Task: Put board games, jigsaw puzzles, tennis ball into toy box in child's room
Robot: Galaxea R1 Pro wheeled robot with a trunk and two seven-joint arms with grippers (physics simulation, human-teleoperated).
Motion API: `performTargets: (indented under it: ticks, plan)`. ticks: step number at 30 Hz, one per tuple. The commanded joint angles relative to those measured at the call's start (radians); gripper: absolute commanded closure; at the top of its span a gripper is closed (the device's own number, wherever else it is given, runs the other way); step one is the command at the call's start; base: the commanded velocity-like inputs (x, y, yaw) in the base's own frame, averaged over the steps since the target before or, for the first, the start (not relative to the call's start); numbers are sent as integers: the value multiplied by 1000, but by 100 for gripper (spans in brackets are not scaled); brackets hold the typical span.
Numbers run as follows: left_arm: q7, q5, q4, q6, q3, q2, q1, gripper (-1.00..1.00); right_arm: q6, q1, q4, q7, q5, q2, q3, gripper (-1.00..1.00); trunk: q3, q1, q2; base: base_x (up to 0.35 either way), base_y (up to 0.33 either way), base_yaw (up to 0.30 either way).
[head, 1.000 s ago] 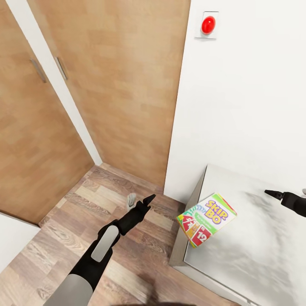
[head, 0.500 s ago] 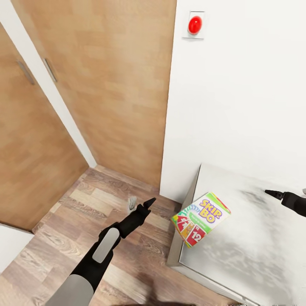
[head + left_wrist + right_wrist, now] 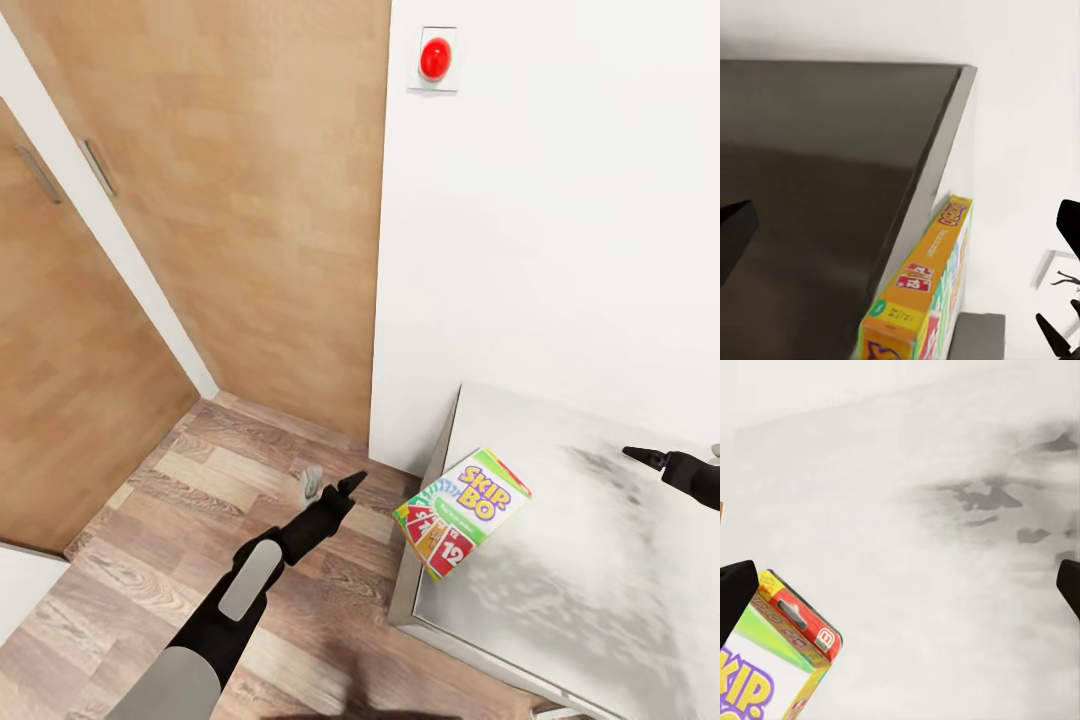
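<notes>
A round red button [image 3: 435, 58] sat in a pale square plate [image 3: 434, 61] high on the white wall [image 3: 560, 230]. To the left of that wall stood light wooden wardrobe doors [image 3: 250, 200], each with a slim grey handle [image 3: 97, 166], a white strip dividing them. Below lay a wood-plank floor [image 3: 180, 520] in mixed brown and grey tones, and above it, a small pale grey part of my left gripper.
</notes>
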Motion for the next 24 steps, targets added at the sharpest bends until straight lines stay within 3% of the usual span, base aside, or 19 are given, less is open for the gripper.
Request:
performTargets:
  ticks: [1, 24]
  plan:
    - [0, 9, 4, 6, 0, 0, -1, -100, 4, -1, -1, -9, -10, 0, 0, -100, -1, 1, -2, 0, 0, -16]
    - [0, 11, 82, 6, 3, -2, -1, -100, 4, -1, -1, -10, -10, 2, 0, -100, -1, 1, -2, 0, 0, -4]
